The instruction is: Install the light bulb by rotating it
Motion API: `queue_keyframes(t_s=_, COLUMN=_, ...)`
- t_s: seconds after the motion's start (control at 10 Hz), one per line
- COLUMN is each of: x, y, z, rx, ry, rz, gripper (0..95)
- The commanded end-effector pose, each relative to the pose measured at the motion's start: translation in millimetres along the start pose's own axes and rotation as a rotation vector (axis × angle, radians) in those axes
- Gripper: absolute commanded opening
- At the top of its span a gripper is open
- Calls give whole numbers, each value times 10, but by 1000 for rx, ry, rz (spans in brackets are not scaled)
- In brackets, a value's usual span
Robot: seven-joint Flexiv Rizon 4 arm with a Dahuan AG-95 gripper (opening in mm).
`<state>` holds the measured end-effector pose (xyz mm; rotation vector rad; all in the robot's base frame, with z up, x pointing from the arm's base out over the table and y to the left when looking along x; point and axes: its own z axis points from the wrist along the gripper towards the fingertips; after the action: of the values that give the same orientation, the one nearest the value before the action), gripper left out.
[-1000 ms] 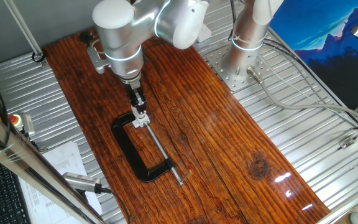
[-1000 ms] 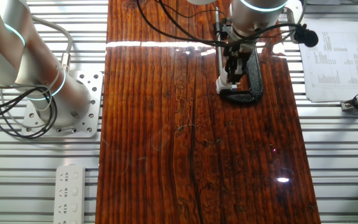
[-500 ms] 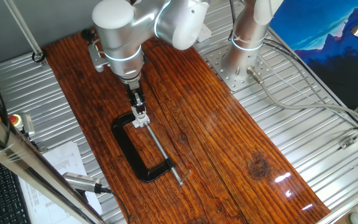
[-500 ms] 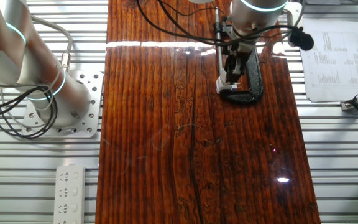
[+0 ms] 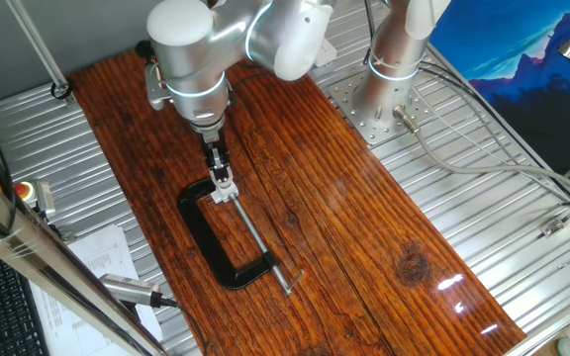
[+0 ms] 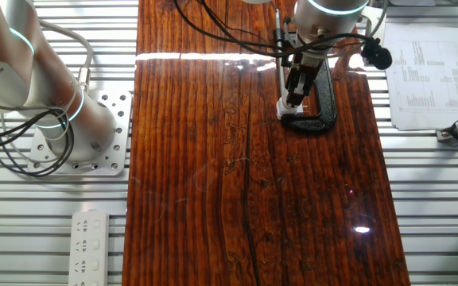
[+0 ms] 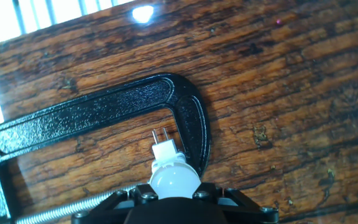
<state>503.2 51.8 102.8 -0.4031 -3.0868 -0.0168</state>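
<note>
We saw the gripper [image 6: 293,99] pointed down at the black C-clamp [image 6: 322,103] on the wooden board [image 6: 245,183]; a small white piece [image 6: 282,107] sat at its tip.

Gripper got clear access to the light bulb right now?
Likely yes: the gripper is already on the light bulb, fingers closed around it. The black C-clamp lies beside it and does not seem to block the approach.
</note>
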Motion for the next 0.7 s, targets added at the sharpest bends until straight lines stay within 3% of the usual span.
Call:
queue_keyframes(t_s=0.1, x=1, y=-1, z=-7, rx=2, ry=1, rz=-61, gripper=0)
queue_keyframes(t_s=0.2, x=2, y=0, z=-6, rx=0, ry=0, rz=-109, gripper=380)
queue_keyframes(t_s=0.3, x=2, y=2, z=-12, rx=-4, ry=1, rz=-125, gripper=380)
queue_keyframes(t_s=0.5, x=0, y=8, z=-36, rx=-5, ry=-2, rz=-159, gripper=760)
queue_keyframes(t_s=0.7, x=-4, y=25, z=-98, rx=-1, ry=-4, rz=-207, gripper=760)
